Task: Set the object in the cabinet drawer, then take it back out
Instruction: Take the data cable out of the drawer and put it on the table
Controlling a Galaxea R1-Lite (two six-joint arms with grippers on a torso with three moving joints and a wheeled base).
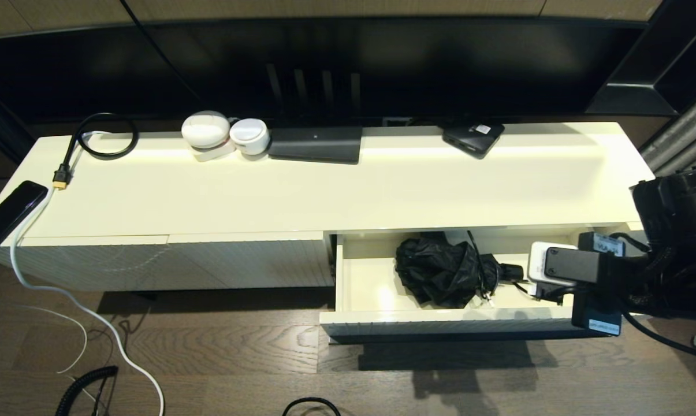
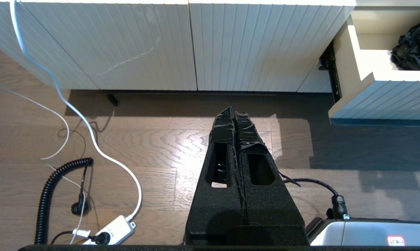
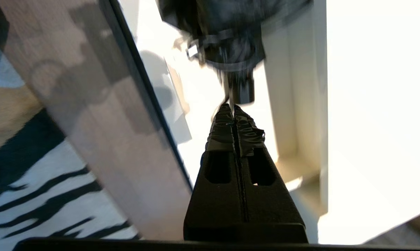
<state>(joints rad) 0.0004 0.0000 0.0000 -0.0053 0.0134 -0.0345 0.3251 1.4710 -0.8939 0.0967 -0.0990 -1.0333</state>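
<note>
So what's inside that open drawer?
A folded black umbrella lies in the drawer, handle toward the right gripper, which is shut just beside it. The robot's arm covers the drawer's right end, so nothing can be seen there.

Long cream media cabinet (image 1: 336, 185) on brown wood-plank floor (image 1: 220, 358), dark wall behind.

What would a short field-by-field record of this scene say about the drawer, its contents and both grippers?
drawer: wide cream-white cabinet drawer, pulled open
contents: crumpled black folded umbrella, handle toward the robot's right
right gripper: shut, empty, tips right by the umbrella's handle
left gripper: shut, parked above the wooden floor
</note>
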